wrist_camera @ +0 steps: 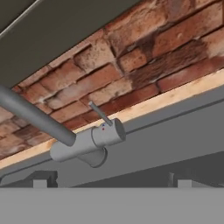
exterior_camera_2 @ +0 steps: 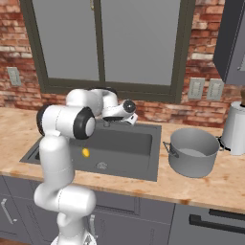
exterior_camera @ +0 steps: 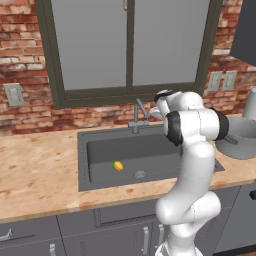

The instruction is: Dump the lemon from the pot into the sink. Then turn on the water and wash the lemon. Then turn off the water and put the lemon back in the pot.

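Observation:
The lemon (exterior_camera: pixel 118 165) lies on the floor of the dark sink (exterior_camera: pixel 100 150), left of the silver drain (exterior_camera: pixel 140 174); the right base view has the lemon (exterior_camera_2: pixel 85 152) beside my forearm. No water runs from the tap (exterior_camera: pixel 137 115). My gripper (wrist_camera: pixel 111 181) is open and faces the tap's base, apart from it, with the slim lever (wrist_camera: pixel 100 113) standing up just above and between the fingertips (wrist_camera: pixel 43 180). The spout (wrist_camera: pixel 35 116) crosses the hand view at the left. The grey pot (exterior_camera_2: pixel 191 150) stands upright on the counter right of the sink, and nothing is held.
A pale tapered vessel (exterior_camera_2: pixel 235 127) stands behind the pot at the far right. The brick wall and a dark-framed window (exterior_camera: pixel 130 45) rise right behind the tap. Wall outlets (exterior_camera_2: pixel 206 88) sit above the counter. Bare wooden counter (exterior_camera: pixel 35 170) stretches left of the sink.

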You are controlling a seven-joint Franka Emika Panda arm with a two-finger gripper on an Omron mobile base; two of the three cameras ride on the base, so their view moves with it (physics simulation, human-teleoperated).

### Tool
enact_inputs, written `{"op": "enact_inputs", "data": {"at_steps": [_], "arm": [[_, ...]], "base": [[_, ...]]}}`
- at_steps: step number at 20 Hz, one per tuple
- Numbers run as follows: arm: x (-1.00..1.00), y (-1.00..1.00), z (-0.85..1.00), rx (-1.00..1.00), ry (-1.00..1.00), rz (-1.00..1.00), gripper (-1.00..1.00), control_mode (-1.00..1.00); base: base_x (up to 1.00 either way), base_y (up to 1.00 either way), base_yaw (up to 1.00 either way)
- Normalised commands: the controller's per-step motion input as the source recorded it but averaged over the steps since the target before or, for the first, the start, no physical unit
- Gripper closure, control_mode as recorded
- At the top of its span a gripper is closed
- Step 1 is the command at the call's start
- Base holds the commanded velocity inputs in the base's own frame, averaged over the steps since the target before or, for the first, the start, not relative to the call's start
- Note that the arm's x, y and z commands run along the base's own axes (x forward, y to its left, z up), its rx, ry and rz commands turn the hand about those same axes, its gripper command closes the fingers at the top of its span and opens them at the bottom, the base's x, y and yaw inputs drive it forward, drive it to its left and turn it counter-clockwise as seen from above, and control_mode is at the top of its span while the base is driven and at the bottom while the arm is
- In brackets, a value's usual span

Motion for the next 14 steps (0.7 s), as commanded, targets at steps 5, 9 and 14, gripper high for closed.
{"op": "enact_inputs", "data": {"at_steps": [5,9,14], "arm": [[0.31,0.02,-0.14,0.00,0.00,0.00,-1.00,-1.00],[0.28,0.00,-0.13,0.00,0.00,0.00,-1.00,-1.00],[0.25,0.00,-0.18,0.00,0.00,0.00,-1.00,-1.00]], "base": [[0.00,0.00,0.00],[0.00,0.00,0.00],[0.00,0.00,0.00]]}}
